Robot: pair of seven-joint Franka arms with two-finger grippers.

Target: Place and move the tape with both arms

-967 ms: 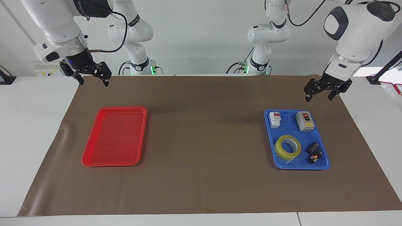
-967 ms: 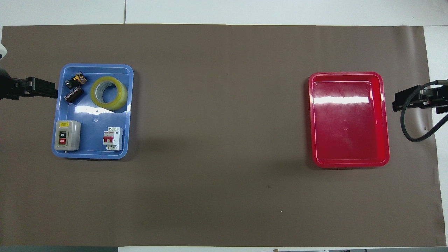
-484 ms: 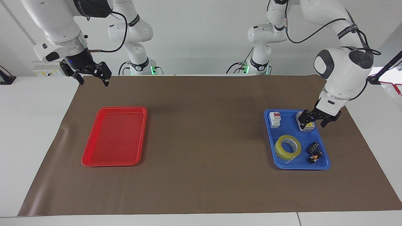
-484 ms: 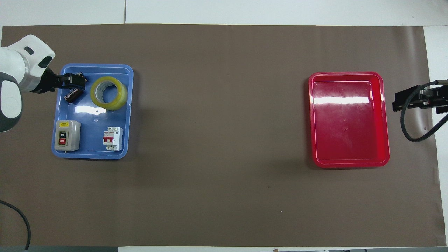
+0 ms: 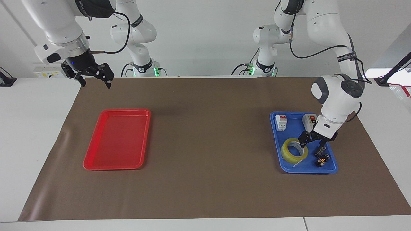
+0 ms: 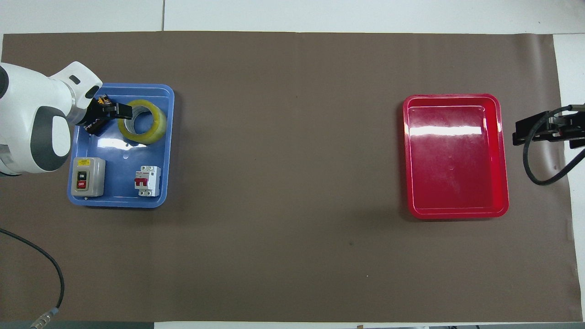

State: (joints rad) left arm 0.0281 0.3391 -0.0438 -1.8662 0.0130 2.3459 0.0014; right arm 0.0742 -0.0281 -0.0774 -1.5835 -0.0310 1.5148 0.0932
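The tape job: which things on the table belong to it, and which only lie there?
Belong to the job:
- tape, lying in the blue tray
- left gripper, low at the tape's edge
- right gripper, waiting over the mat's corner

Only lying there:
- grey ON/OFF switch box
- white circuit breaker
- two small black parts
- empty red tray

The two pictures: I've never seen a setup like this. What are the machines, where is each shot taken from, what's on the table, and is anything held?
Two white robot arms work at a table covered by a brown mat. One picture faces them from across the table; the other looks down from above their end. A blue tray holds the tape, a grey switch box, a white breaker and small black parts. The red tray has nothing in it. The left gripper is low over the tape's rim, fingers spread, holding nothing. The right gripper waits, open, over the mat's corner.
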